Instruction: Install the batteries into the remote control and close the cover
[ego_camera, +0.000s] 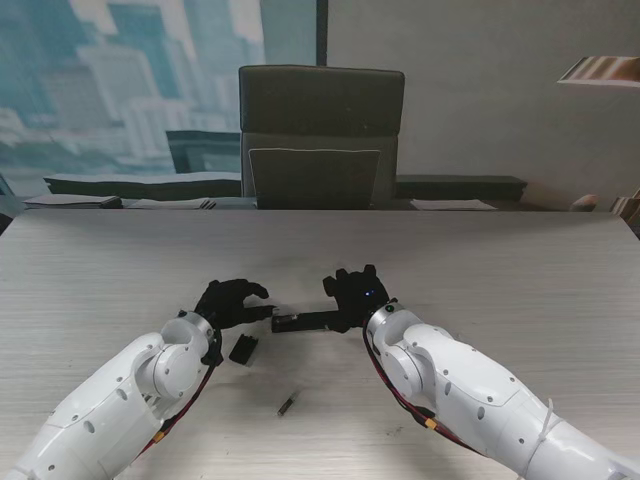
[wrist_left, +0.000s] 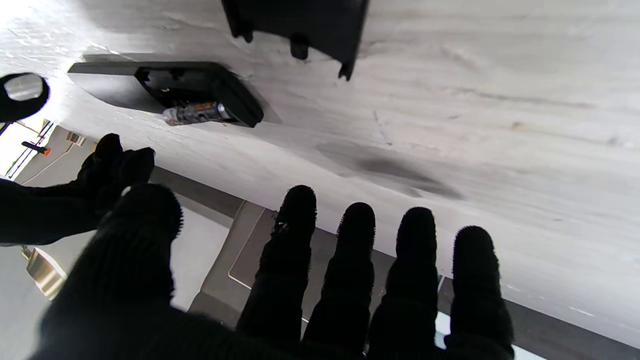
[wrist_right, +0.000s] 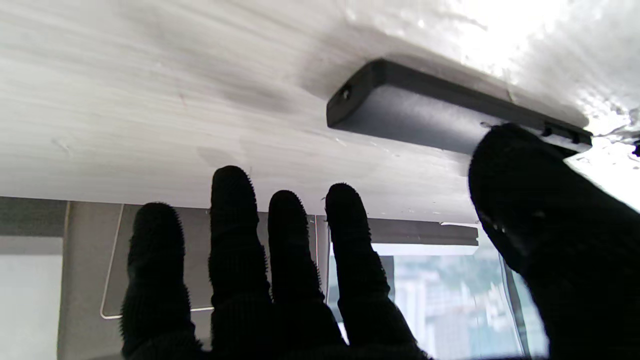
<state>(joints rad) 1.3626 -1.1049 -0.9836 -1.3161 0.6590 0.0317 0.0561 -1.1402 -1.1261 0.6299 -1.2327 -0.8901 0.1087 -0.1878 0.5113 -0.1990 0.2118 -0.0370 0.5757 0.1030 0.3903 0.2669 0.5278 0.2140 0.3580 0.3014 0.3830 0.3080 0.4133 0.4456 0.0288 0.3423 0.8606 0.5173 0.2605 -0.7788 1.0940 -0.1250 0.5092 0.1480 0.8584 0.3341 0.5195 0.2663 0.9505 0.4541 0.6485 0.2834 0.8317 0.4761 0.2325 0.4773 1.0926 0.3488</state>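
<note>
The remote control (ego_camera: 310, 320) lay on the desk (ego_camera: 500, 270) between the two hands, its battery bay uncovered at the end toward the left hand (ego_camera: 232, 300). In the left wrist view one battery (wrist_left: 196, 113) already sat in that bay, though whether it was pressed fully home could not be told. A second battery (ego_camera: 287, 404) lay loose on the desk nearer to me, well apart from the remote control, and the cover (ego_camera: 243, 348) rested by the left wrist, off the remote control. The left hand hovered with fingers spread and held nothing. The right hand (ego_camera: 355, 292) was also spread, its thumb (wrist_right: 520, 165) touching the remote control's body, seemingly steadying it. By my judgement the task stood roughly a third done: one battery and the cover remained.
</note>
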